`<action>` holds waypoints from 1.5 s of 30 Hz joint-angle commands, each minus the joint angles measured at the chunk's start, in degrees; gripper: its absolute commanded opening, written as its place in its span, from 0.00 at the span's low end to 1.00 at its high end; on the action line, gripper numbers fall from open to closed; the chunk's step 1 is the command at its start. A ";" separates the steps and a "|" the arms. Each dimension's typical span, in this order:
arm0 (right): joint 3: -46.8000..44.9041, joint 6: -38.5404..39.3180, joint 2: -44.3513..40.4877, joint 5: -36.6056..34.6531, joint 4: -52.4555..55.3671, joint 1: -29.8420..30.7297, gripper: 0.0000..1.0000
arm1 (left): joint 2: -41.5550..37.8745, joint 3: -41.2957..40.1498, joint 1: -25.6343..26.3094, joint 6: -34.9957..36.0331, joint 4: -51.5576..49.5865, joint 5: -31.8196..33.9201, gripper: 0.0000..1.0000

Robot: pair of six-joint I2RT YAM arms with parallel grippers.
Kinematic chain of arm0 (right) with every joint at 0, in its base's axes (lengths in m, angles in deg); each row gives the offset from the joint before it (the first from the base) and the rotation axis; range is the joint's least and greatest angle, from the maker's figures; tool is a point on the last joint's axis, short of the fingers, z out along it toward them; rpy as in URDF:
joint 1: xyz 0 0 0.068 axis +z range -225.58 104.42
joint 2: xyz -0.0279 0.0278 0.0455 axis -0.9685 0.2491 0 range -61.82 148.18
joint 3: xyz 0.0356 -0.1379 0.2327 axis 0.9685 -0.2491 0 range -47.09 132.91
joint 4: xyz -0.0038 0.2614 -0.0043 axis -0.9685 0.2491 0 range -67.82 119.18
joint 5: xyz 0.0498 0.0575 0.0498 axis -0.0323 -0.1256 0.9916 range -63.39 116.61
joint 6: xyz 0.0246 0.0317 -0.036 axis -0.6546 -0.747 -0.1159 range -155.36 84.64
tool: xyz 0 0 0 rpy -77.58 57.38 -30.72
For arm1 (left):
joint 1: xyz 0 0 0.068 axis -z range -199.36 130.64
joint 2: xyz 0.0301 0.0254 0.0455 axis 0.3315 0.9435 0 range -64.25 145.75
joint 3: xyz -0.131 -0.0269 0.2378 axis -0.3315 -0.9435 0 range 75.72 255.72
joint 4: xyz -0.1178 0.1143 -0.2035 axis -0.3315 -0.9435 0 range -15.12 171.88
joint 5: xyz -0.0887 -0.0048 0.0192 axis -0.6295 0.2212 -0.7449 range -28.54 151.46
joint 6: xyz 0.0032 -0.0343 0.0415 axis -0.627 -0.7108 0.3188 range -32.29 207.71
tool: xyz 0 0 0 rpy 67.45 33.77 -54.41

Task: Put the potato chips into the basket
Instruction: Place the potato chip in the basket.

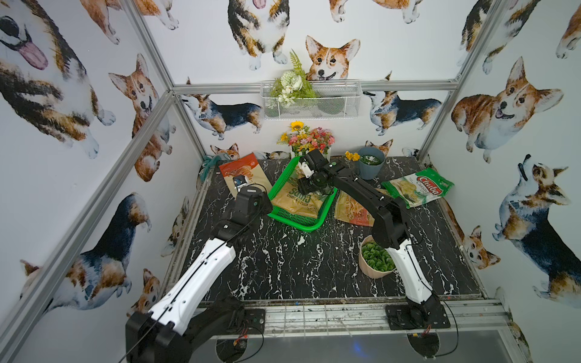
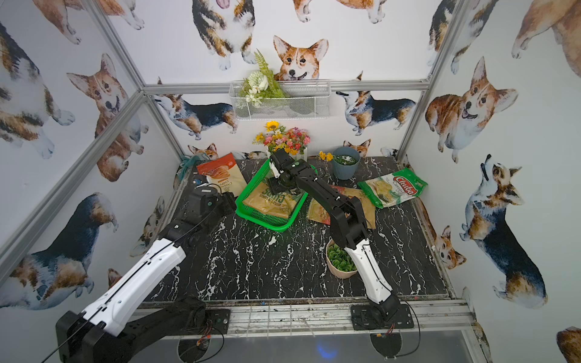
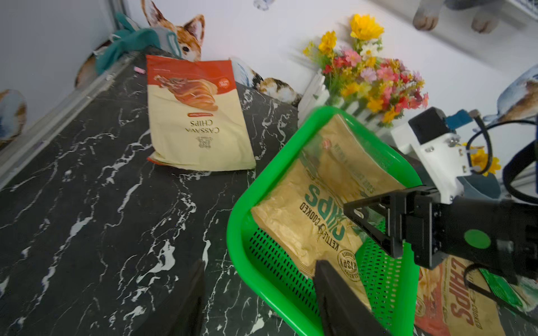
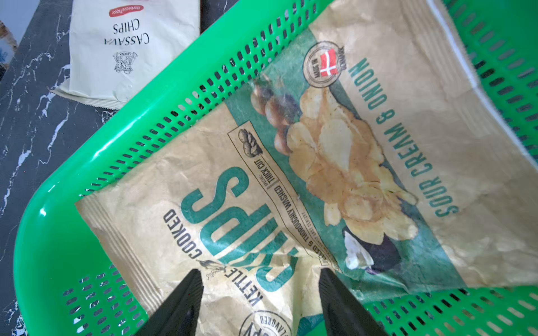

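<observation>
The green basket (image 1: 284,217) (image 2: 251,213) stands mid-table, its far end tipped up. In it lies a tan potato chips bag with green "CHIPS" lettering (image 1: 295,201) (image 4: 291,174). My right gripper (image 4: 259,273) (image 1: 302,186) hangs open just above that bag, a finger on either side of the lettering. My left gripper (image 3: 259,264) is open at the basket's near left corner, one finger over the table and one over the rim (image 3: 238,250). On the table lie a cream-and-rust cassava bag (image 1: 246,174) (image 3: 198,122), a tan-and-red bag (image 1: 350,210) and a green-white Chuba bag (image 1: 418,187).
A beige pot of green leaves (image 1: 375,259) stands beside the right arm's base link. At the back are a blue-grey pot (image 1: 371,165), a flower box (image 1: 309,141) and a teal cloth (image 1: 209,163). A white wire basket (image 1: 330,103) hangs on the back wall.
</observation>
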 commanded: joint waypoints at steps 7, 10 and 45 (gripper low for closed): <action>-10.88 -3.15 0.84 9.45 -4.87 0.13 0.64 | 17.75 8.11 1.29 -0.85 3.60 -16.34 0.58; -11.01 -2.76 0.64 9.16 -3.66 0.13 0.64 | 23.42 12.76 2.88 -0.25 3.37 -17.49 0.58; -13.26 -9.87 -0.32 13.08 -8.47 -5.91 0.53 | 43.77 12.28 1.85 -7.17 8.30 -12.16 0.47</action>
